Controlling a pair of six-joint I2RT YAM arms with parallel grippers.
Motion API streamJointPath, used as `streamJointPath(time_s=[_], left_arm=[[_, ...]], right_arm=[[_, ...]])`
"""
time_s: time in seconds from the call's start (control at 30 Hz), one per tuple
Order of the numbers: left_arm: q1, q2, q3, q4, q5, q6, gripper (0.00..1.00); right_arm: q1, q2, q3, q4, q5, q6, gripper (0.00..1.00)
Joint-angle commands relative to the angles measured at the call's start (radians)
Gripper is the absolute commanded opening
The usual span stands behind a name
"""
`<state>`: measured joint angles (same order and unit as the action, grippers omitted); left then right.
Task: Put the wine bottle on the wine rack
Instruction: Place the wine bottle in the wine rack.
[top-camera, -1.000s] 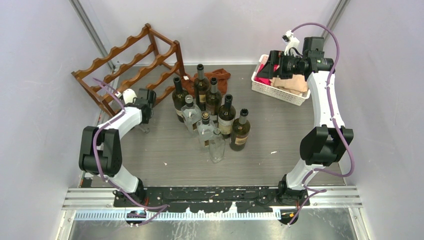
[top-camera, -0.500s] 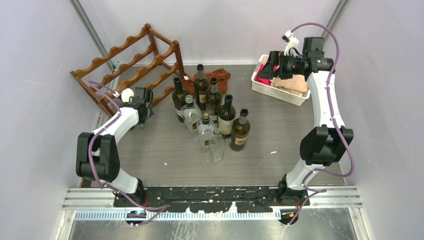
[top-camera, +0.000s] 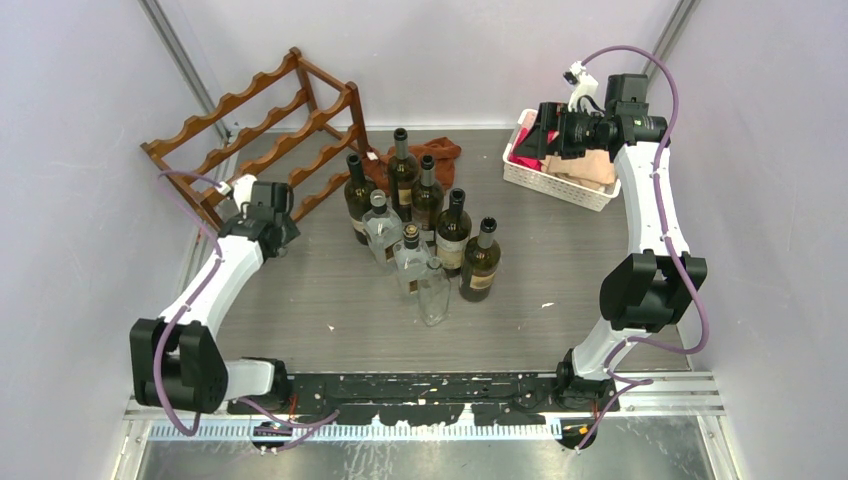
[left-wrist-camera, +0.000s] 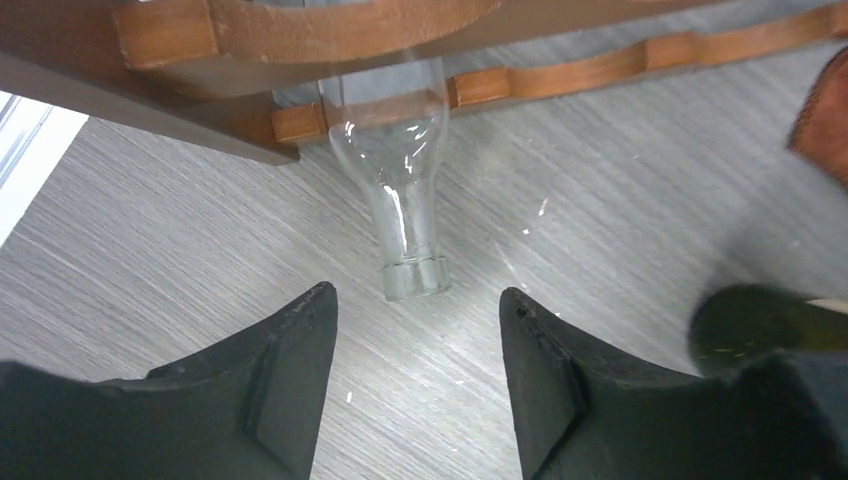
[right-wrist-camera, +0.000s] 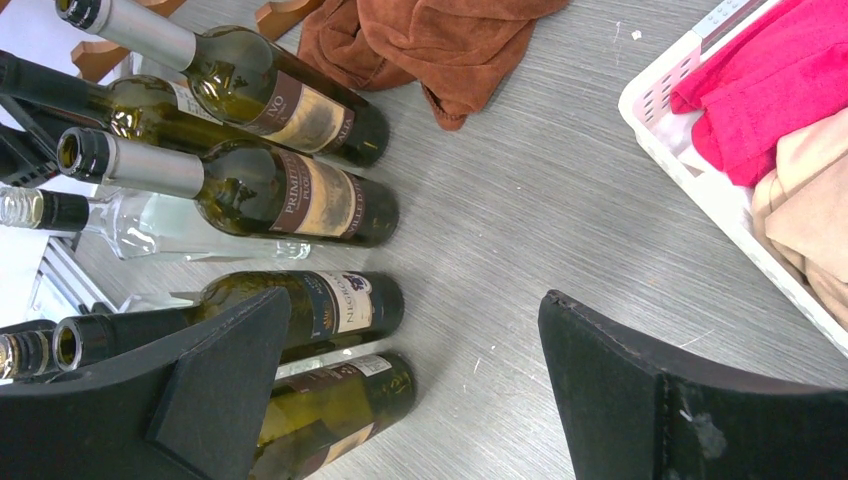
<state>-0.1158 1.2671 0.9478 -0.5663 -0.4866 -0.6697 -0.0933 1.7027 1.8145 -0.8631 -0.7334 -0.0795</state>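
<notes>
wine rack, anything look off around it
A clear bottle lies low in the wine rack, neck poking out past the rail. A brown cloth lies crumpled on the table beside the rack.

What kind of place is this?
Probably a robot lab, not a kitchen: two white-and-black robot arms bolted to a black base rail, plain pale walls boxing in the grey table, and a reddish-brown wooden wine rack beside standing glass bottles.

Five dark bottles (top-camera: 452, 235), four clear bottles (top-camera: 381, 228), one wine rack (top-camera: 250, 110), one basket (top-camera: 556, 186), one brown cloth (top-camera: 440, 152)
</notes>
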Motion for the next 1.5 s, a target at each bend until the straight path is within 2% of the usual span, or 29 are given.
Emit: streamJointPath(time_s=[0.0,0.13,0.47,0.53,0.6,0.7,1.1,1.27,1.47], left_arm=[[-0.001,0.032,-0.017,0.048,-0.036,0.089,0.6],[-0.001,0.089,-0.004,0.092,-0.063,0.136,0.54],[-0.011,0.235,0.026,0.141,-0.082,0.137,0.45],[-0.015,0.246,0.024,0.151,-0.093,0.136,0.37],[-0.021,0.254,0.019,0.163,-0.106,0.136,0.22],[-0.036,0.266,0.019,0.166,-0.136,0.135,0.12],[-0.086,0.308,0.04,0.159,-0.27,0.085,0.05],[-0.086,0.333,0.062,0.173,-0.281,0.078,0.0],[-0.099,0.348,0.081,0.19,-0.325,0.065,0.0]], right_arm=[[0.003,-0.02,0.046,0.004,-0.016,-0.025,1.0],[0.003,-0.016,0.057,0.003,-0.02,-0.022,1.0],[0.003,-0.031,0.049,0.007,-0.016,-0.022,1.0],[0.003,-0.031,0.053,0.007,-0.015,-0.021,1.0],[0.003,-0.028,0.055,0.007,-0.013,-0.02,1.0],[0.003,-0.023,0.067,-0.005,-0.012,-0.028,1.0],[0.003,0.07,0.232,-0.169,0.018,-0.133,1.0],[0.004,0.064,0.221,-0.158,0.037,-0.185,1.0],[0.003,0.039,0.158,-0.088,0.066,-0.244,1.0]])
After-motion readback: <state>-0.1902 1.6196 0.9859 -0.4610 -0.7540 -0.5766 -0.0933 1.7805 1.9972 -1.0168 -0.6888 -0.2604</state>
